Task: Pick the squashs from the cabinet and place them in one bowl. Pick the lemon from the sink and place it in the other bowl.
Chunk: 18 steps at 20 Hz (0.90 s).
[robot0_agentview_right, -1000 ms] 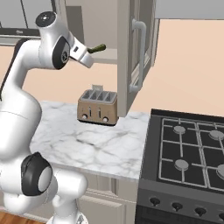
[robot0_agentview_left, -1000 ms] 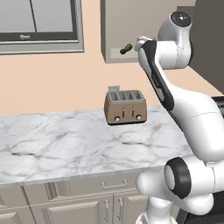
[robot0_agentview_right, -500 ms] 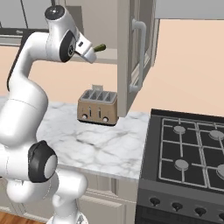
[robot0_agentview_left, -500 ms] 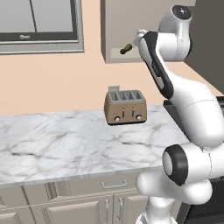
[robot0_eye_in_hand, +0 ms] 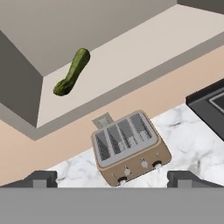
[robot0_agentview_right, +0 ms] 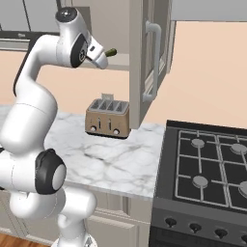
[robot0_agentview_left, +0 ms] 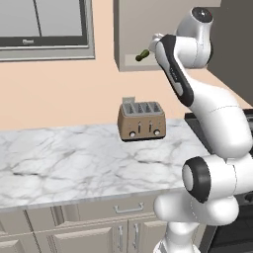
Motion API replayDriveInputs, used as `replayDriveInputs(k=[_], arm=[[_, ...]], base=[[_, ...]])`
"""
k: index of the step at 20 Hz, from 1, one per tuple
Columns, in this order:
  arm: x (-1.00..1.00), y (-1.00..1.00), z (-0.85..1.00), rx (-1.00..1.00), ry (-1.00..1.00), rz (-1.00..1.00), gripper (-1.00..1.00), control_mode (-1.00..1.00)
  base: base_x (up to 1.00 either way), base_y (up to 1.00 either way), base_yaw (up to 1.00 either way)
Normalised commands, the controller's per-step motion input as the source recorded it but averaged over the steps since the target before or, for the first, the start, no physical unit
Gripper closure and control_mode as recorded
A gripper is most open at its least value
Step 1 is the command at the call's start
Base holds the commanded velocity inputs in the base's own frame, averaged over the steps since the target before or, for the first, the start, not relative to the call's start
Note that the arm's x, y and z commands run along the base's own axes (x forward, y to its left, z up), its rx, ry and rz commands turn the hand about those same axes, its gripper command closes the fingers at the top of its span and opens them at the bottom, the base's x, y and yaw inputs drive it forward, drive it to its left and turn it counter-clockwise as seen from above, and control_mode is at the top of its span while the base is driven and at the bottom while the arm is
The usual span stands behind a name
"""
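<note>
A squash [robot0_eye_in_hand: 71,72] lay on the shelf of the open cabinet [robot0_eye_in_hand: 144,52], at 11 o'clock in the hand view. The fingers [robot0_eye_in_hand: 112,177] stood released, empty. Below, a toaster [robot0_agentview_left: 142,120] sat on the marble worktop [robot0_agentview_left: 74,163]; a stove [robot0_agentview_right: 207,169] adjoined it.

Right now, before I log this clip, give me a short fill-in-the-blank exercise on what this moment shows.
1. The squash lies on the shelf of the ____.
2. The appliance on the marble counter below the cabinet is a ____.
3. The gripper stands ____, with nothing between its fingertips.
4. To the right of the counter sits a black ____.

Missing words: cabinet; toaster; open; stove
</note>
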Motion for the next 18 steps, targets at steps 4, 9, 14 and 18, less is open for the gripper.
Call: replayDriveInputs(k=[4, 9, 14, 18], arm=[[0.01, 0.00, 0.00, 0.03, -0.02, 0.10, -1.00, -1.00], [0.30, 0.00, -0.01, 0.00, 0.00, 0.02, -1.00, -1.00], [0.48, 0.00, 0.00, 0.00, 0.00, 0.00, -1.00, -1.00], [0.29, 0.00, 0.00, 0.00, 0.00, 0.01, -1.00, -1.00]], base=[[0.00, 0.00, 0.00], [0.00, 0.00, 0.00], [0.00, 0.00, 0.00], [0.00, 0.00, 0.00]])
